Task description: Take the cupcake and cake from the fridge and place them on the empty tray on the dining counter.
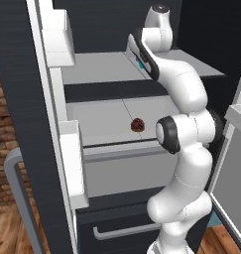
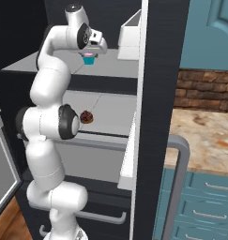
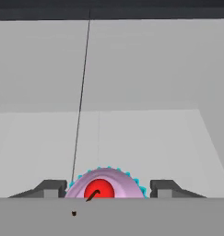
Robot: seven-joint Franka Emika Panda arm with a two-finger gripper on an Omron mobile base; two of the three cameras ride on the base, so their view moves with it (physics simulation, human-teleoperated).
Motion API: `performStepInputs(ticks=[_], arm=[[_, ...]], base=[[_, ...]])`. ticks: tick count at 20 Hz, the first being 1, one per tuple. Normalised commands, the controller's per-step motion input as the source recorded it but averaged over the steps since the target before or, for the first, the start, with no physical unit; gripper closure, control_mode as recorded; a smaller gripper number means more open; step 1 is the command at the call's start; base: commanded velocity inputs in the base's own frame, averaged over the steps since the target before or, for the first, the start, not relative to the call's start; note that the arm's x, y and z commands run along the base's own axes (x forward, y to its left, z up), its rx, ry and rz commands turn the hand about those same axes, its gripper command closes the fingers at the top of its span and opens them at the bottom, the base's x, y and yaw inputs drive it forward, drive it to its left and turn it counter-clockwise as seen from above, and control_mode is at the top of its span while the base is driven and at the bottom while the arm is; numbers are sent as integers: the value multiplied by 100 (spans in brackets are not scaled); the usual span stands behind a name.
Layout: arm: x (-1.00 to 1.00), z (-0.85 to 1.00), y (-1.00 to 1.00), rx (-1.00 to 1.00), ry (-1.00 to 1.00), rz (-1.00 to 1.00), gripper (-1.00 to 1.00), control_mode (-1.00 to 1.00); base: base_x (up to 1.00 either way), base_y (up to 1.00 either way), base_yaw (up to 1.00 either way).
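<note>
The fridge (image 1: 23,99) stands open in front of me. On its upper grey shelf (image 2: 110,70) sits the cupcake (image 2: 89,58), teal wrapper and pink frosting. My gripper (image 2: 89,53) hangs right over it. In the hand view the cupcake (image 3: 104,184), with its red dot, lies between the two dark fingertips (image 3: 51,188), which stand open on either side with slim gaps. The cake (image 1: 137,124), small, round and dark brown, rests one shelf lower, near the front edge (image 2: 86,117). The tray is out of view.
The open left door with white bins (image 1: 57,39) and the right door (image 2: 157,93) flank the arm. Drawers with a grey handle (image 1: 124,230) sit below the shelves. A beige mottled counter (image 2: 204,136) over teal drawers lies to the right.
</note>
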Motion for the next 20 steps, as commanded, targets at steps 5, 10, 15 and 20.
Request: performStepInputs(ticks=[5, 10, 15, 20], arm=[[-100, -18, 2, 0, -19, 4, 100, -100], [-100, 0, 2, 0, -39, 5, 100, -100], [-100, -9, 7, -1, -45, 6, 100, -100], [-100, 4, 0, 0, -37, 2, 100, -100]], base=[[0, 0, 0], [0, 0, 0], [0, 0, 0], [0, 0, 0]])
